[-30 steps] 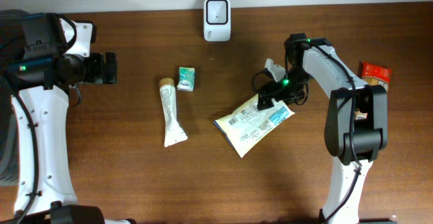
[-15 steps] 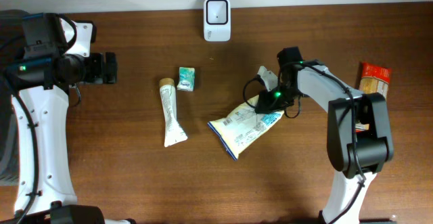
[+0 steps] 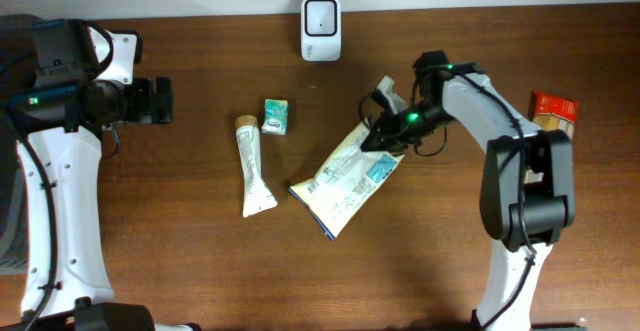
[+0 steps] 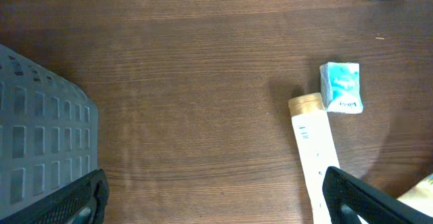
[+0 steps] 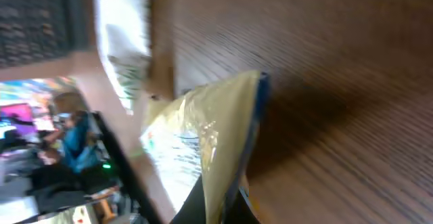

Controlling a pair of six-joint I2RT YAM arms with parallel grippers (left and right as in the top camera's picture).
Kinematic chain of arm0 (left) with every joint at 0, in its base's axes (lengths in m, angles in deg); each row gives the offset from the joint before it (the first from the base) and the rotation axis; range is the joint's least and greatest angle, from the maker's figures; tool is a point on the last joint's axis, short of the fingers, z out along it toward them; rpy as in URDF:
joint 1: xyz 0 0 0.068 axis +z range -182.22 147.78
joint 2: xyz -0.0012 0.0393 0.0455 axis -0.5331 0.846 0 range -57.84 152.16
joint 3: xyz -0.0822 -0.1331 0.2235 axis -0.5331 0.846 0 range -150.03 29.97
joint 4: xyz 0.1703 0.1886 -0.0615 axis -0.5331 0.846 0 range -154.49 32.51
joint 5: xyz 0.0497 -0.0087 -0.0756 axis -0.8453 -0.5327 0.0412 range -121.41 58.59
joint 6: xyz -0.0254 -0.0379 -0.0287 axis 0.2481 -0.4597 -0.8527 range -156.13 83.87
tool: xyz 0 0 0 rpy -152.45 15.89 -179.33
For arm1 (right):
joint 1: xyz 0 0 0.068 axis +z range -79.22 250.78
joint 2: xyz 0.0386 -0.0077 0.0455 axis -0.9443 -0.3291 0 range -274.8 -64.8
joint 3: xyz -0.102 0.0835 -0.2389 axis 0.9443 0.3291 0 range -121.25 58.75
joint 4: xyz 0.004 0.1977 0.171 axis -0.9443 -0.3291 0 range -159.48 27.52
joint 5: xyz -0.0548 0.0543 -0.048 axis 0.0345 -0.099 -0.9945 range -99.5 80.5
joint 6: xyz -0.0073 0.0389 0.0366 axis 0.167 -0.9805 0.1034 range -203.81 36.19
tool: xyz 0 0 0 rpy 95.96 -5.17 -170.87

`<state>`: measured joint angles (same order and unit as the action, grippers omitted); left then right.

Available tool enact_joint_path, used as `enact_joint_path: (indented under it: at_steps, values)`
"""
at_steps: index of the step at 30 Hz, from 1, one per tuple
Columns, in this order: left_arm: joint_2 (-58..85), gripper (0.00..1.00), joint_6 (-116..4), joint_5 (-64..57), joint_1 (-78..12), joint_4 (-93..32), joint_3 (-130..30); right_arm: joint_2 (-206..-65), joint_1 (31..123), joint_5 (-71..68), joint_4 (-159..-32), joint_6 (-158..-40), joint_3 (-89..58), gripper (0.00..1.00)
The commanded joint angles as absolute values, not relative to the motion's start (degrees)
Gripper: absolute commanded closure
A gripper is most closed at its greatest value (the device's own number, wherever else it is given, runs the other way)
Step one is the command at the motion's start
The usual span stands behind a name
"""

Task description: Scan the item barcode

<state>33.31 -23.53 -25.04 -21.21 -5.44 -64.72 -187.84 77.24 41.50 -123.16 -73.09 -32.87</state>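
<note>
Packet [image 3: 345, 176] mid-table, its upper corner pinched tight in the right gripper [image 3: 382, 137] and raised off the wood. Left gripper [image 3: 163, 101] off to the side, jaws wide, empty. Scanner [image 3: 321, 16] at the far edge, well apart from the packet. Grasp looks done; carrying over and showing the barcode remain.

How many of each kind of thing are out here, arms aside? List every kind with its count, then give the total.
scanner: 1
tube: 1
small teal box: 1
yellow pouch: 1
red packet: 1
grey basket: 1
Total: 6
</note>
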Motion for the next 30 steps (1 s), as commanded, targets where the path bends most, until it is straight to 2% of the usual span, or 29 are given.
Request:
enact_joint_path:
  at_steps: [1, 6, 11, 13, 18, 20, 21, 23, 24, 27, 29, 30]
  values:
    - [31.8, 0.01, -22.8, -25.3, -21.2, -5.5, -64.8, -182.9, 74.5, 53.3, -123.3, -72.2, -34.2, 0.96]
    - [31.8, 0.01, -22.8, -25.3, -21.2, -5.5, -64.8, -178.0, 69.1, 70.1, -122.5, -72.3, -34.2, 0.96]
    - [31.8, 0.01, -22.8, -25.3, -21.2, -5.5, -64.8, -175.4, 65.8, 71.3, -121.6, -75.1, -34.2, 0.96]
    - [31.8, 0.01, -22.8, -25.3, -21.2, -5.5, -64.8, -175.4, 65.9, 62.0, -121.2, -78.2, -34.2, 0.96]
    - [31.8, 0.01, -22.8, -25.3, -21.2, -5.5, -64.8, -175.4, 70.0, 24.5, -120.3, -82.8, -34.2, 0.96]
    - [31.8, 0.01, -22.8, -25.3, -21.2, -5.5, -64.8, -175.4, 72.1, 14.6, -120.5, -82.8, -34.2, 0.95]
    - [31.8, 0.01, -22.8, -25.3, -21.2, -5.5, -64.8, -175.4, 73.1, 10.4, -120.8, -82.8, -34.2, 0.77]
    - [31.8, 0.01, -22.8, -25.3, -21.2, -5.5, -64.8, -175.4, 74.0, 5.1, -121.3, -80.0, -34.2, 0.52]
    - [31.8, 0.01, -22.8, -25.3, -21.2, -5.5, -64.8, -175.4, 74.3, 3.6, -121.6, -74.8, -34.2, 0.39]
    - [31.8, 0.01, -22.8, -25.3, -21.2, -5.5, -64.8, -175.4, 74.2, 0.4, -121.1, -57.7, -34.2, 0.17]
    - [31.8, 0.01, -22.8, -25.3, -21.2, -5.5, -64.8, -175.4, 74.1, 0.3, -120.5, -45.9, -34.2, 0.16]
    - [31.8, 0.01, -22.8, -25.3, -21.2, -5.5, -64.8, -175.5, 74.1, 0.4, -120.5, -37.3, -34.2, 0.07]
